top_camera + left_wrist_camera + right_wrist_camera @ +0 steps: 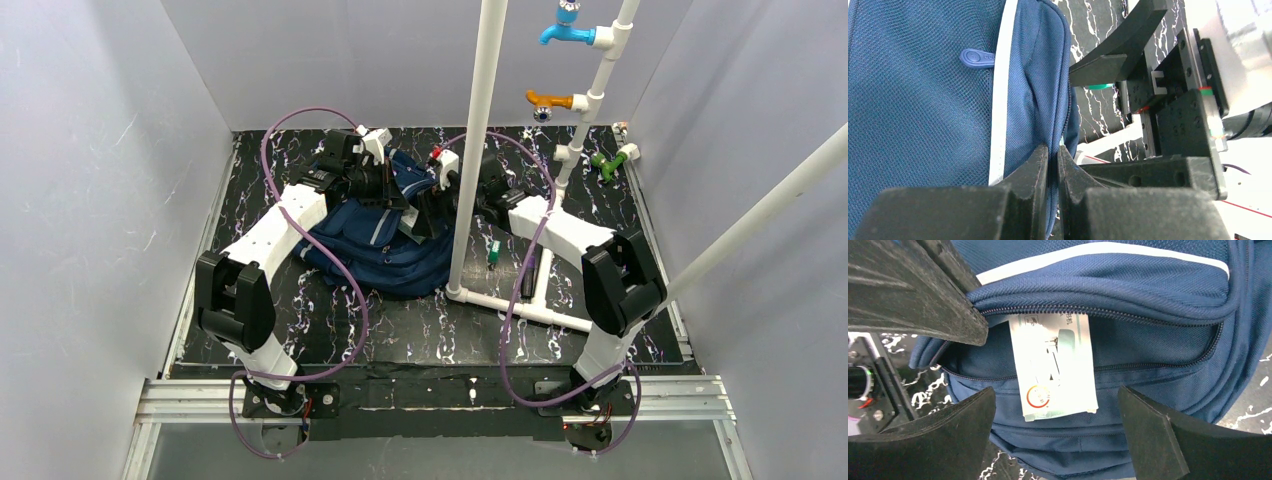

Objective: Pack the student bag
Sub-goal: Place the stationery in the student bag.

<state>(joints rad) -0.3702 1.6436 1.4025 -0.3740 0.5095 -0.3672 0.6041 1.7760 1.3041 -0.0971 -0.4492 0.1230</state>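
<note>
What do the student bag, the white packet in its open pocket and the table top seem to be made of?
The student bag: navy woven fabric, likely synthetic, matte; weave and mesh texture show.
The white packet: thin glossy plastic or coated paper, flat and printed; which one is unclear.
The table top: hard black sheet with white marble veins, probably printed laminate, slightly shiny.

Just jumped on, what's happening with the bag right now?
The left tool is shut on the zip edge of the student bag, apparently holding a pocket open. The right tool is open and holds nothing, with its fingers apart on either side of a white card. The card sits partly inside the pocket and its lower end sticks out, so it is not fully tucked in yet.
</note>
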